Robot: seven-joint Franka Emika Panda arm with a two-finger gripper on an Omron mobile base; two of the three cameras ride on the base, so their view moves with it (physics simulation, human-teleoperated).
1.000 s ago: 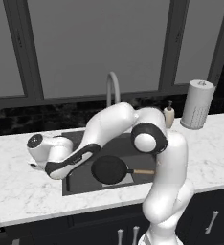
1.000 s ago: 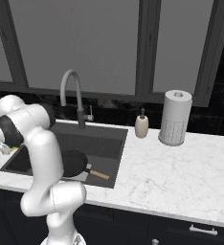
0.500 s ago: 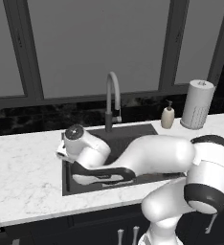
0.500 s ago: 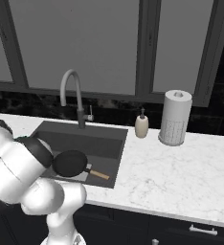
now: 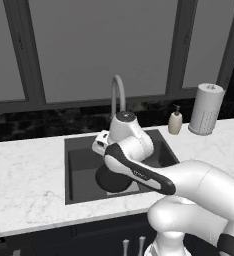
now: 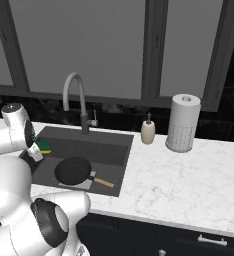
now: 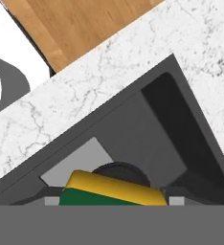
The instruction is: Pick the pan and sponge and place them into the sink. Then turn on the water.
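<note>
**One sponge between the jaws above the basin**

One sponge (image 6: pixel 44 146), green on top and yellow beneath, sits between the jaws of the gripper (image 6: pixel 39 149) at the far left of the right base view, and the fingers are closed on its two sides. In the hand view the same sponge (image 7: pixel 111 191) lies across the bottom edge between the finger tips, tilted a little. Below and beyond the jaws is the sink (image 6: pixel 116 162), a dark grey recessed basin; the gripper hangs over its left end. On the basin floor, down and to the right of the jaws, lies the pan (image 6: pixel 73 170), round and black, its light wooden handle pointing right toward the basin's front right corner. In the hand view part of the pan's dark rim (image 7: pixel 121 171) shows just past the sponge, beside a lighter grey square on the floor.

Behind the jaws, at the back edge of the basin, stands the arched grey faucet (image 6: pixel 78 100); I can see no stream under its spout. Further right on the marble counter (image 6: pixel 189 180) stand a small cream soap bottle (image 6: pixel 148 131) and then a paper towel roll (image 6: pixel 183 123), well apart from the jaws. No brand, label or writing can be read on any of them.
</note>
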